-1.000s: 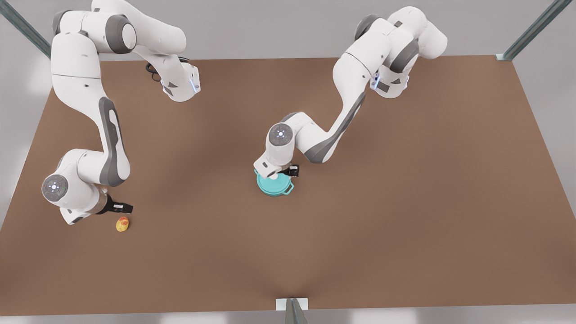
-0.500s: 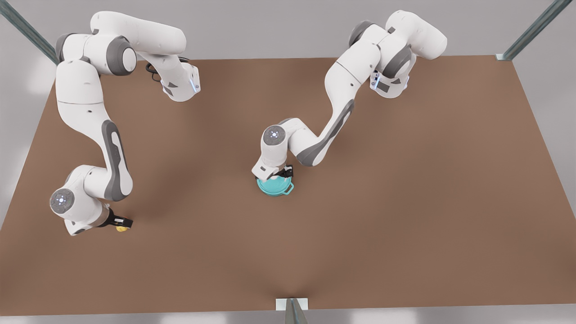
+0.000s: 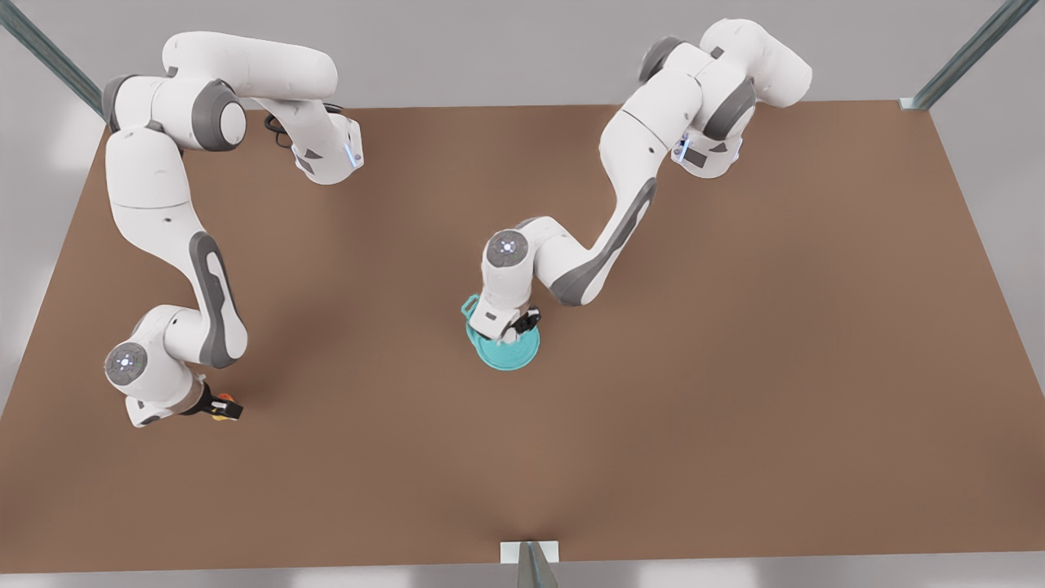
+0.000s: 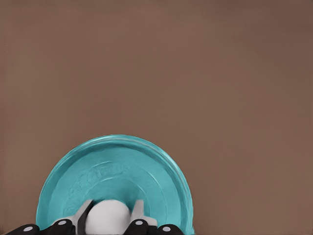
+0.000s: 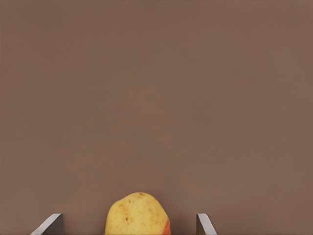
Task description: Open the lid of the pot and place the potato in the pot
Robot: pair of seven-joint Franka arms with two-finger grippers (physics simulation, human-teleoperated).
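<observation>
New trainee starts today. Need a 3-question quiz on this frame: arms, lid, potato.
1. True or false: the left gripper is shut on the knob of the pot lid.
2. The right gripper's fingers are: A) clamped on the potato; B) open, one on each side of it; C) beside the pot.
3. What surface lies under everything?

Key: 1 true. 2 B. 3 the brown table.

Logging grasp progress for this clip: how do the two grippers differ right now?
The left gripper has its fingers closed on the white knob of the flat round teal pot lid. The right gripper has its fingers spread apart on either side of the small yellow, orange-blotched potato, not touching it. Both point down at the brown table.
</observation>
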